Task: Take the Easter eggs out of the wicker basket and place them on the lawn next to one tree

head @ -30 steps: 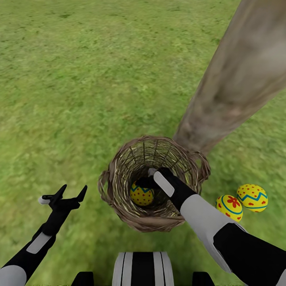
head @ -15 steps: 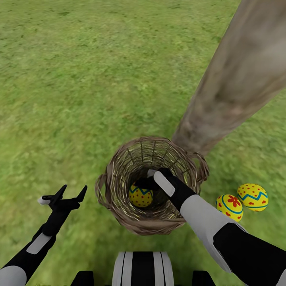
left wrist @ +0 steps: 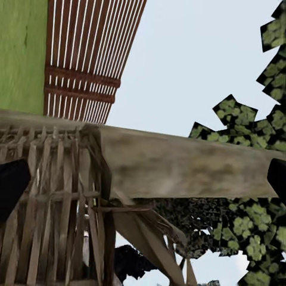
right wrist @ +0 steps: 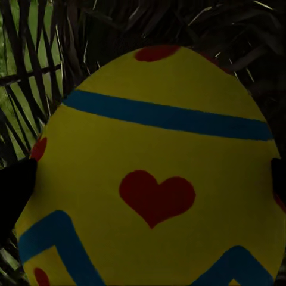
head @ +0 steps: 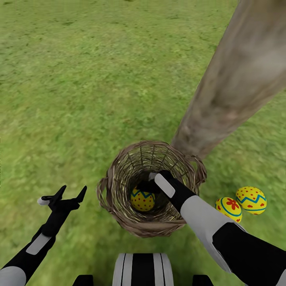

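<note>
Reaching down inside the basket (head: 119,198), your right gripper (head: 147,186) has its fingers spread either side of the last egg (head: 142,200), whether gripping it you cannot tell. Your left gripper (head: 65,194) hovers over the lawn (head: 79,99) beside the basket, fingers wide apart. Two more eggs (head: 228,208) (head: 251,200) lie on the grass by the tree (head: 234,87).

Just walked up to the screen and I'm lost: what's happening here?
A two-armed robot is emptying a brown wicker basket on the lawn beside a pale tree trunk. Its right gripper is down inside the basket at the last yellow egg with red hearts. Two other yellow patterned eggs lie on the grass near the trunk. The left gripper hangs open beside the basket.
</note>
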